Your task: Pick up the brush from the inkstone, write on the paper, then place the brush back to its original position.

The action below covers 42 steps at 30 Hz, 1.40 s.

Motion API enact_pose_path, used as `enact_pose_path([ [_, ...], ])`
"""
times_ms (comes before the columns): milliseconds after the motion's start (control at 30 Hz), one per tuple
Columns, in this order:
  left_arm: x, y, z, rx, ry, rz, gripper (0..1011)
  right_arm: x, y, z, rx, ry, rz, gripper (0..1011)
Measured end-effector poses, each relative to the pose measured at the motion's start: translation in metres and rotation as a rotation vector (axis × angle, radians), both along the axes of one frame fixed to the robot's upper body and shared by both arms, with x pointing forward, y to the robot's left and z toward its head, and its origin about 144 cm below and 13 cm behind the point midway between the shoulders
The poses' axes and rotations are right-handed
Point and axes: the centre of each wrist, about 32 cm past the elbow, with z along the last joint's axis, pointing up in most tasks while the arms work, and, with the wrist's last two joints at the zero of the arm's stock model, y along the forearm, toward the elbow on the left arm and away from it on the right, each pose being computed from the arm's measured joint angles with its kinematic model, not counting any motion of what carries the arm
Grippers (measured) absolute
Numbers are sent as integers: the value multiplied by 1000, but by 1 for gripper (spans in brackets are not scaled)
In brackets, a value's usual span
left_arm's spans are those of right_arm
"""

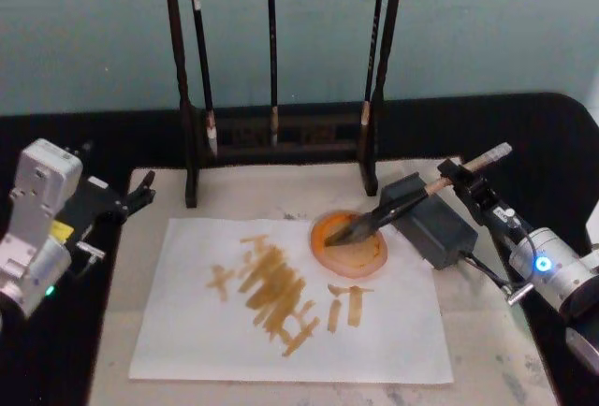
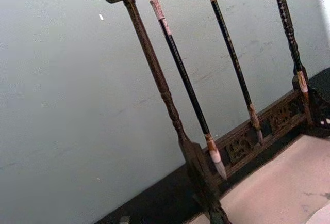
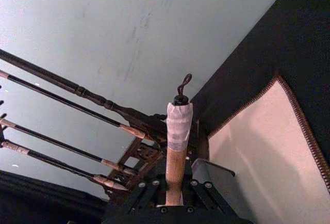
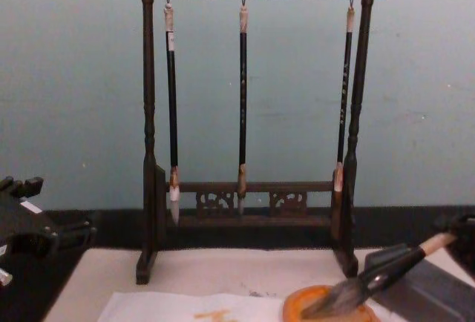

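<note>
Brush (image 1: 398, 206) lies slanted in the head view, its grey-brown tuft over the orange inkstone (image 1: 371, 266) and its tan handle rising away from the dish across a dark grey box (image 1: 438, 238). The right claw (image 1: 456, 178) pinches the handle just beyond that box. The paper (image 1: 187, 340), marked with ochre strokes, lies under the inkstone on the beige mat (image 1: 487, 331). The left claw (image 1: 140, 195) hangs well away from the inkstone, off the mat's far corner over the black worktop (image 1: 94, 135); whether it is spread or pressed together I cannot tell.

The left wrist view shows the dark wooden stand (image 2: 165, 95) with thin brushes (image 2: 185, 84) hanging from it.

In the right wrist view, the brush handle (image 3: 175, 164), taped at its top, stands clamped in the right claw (image 3: 174, 197).

From the chest view, the brush (image 4: 375, 279) tilts with its tuft touching the inkstone (image 4: 293, 311), in front of the stand (image 4: 148, 151).
</note>
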Motion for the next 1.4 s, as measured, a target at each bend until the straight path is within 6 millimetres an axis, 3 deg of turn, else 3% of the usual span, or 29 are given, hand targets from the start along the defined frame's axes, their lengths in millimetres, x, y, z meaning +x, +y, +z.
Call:
enact_pose_path([
  [267,0,0,0,0,0,0,1010,0,0,0,1,-1,0,165],
  [1033,0,0,0,0,0,0,1010,0,0,0,2,-1,0,889],
  [1200,0,0,0,0,0,0,1009,0,0,0,2,-1,0,997],
  [1400,0,0,0,0,0,0,1009,0,0,0,1,-1,0,1000],
])
